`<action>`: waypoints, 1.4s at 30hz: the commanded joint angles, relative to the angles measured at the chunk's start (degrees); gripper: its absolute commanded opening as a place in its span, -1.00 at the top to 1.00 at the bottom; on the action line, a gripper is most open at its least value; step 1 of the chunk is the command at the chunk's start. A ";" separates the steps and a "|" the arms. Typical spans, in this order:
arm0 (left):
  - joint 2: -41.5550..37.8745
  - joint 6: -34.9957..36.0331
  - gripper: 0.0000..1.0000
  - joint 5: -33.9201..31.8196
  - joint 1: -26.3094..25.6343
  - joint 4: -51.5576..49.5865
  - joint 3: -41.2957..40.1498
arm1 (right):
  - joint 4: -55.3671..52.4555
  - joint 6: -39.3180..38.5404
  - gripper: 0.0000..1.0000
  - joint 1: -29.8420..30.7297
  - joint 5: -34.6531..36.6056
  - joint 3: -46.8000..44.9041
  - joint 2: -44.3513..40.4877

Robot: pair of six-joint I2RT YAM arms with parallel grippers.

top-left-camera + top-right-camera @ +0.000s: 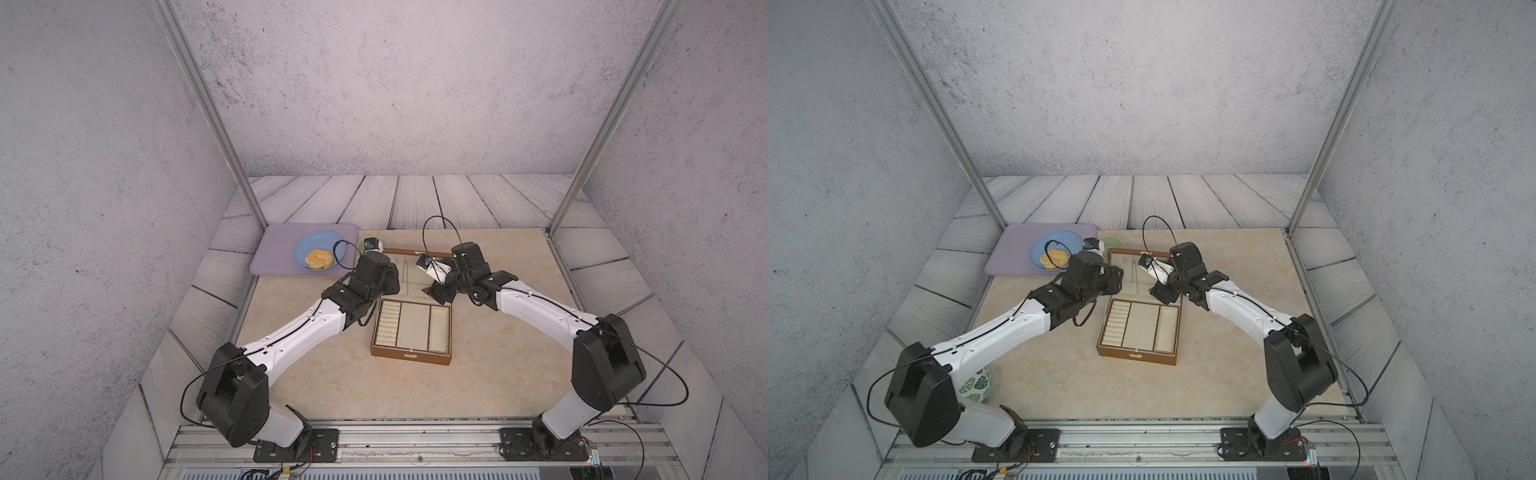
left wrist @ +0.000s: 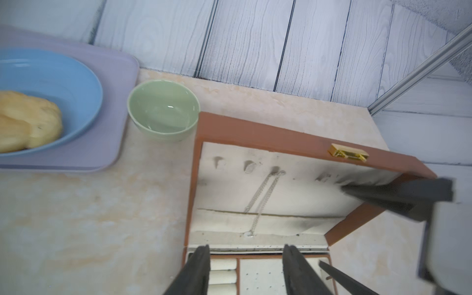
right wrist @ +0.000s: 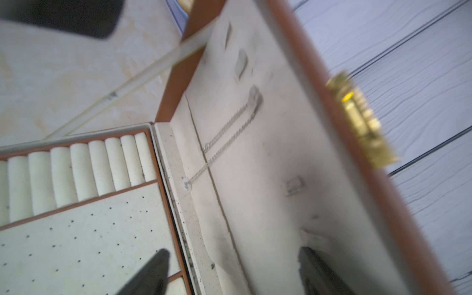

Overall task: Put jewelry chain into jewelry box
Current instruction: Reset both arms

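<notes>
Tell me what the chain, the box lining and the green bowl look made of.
Jewelry chain: fine metal links, silvery glint. Jewelry box lining: matte cream fabric, probably velvet or suede-like, smudged. Green bowl: likely glazed ceramic, glossy highlights; could be plastic.

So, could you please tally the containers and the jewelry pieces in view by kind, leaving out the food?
jewelry box: 1
jewelry chain: 1
lilac tray: 1
blue plate: 1
green bowl: 1
leaf-patterned vessel, partly hidden under the left arm, cup or bowl unclear: 1
Total: 6
</notes>
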 commanded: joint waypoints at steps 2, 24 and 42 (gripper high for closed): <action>-6.59 1.62 -0.40 -4.18 2.25 -9.38 -1.21 | 3.48 10.57 -0.99 0.03 1.11 -5.69 -8.54; -0.43 22.48 -0.96 -22.91 27.36 13.40 -18.60 | 29.54 27.87 -0.99 -15.19 43.78 -39.31 -25.54; 7.45 32.59 -0.96 2.53 35.31 60.73 -39.53 | 61.83 28.78 -0.99 -26.41 21.95 -45.66 -1.28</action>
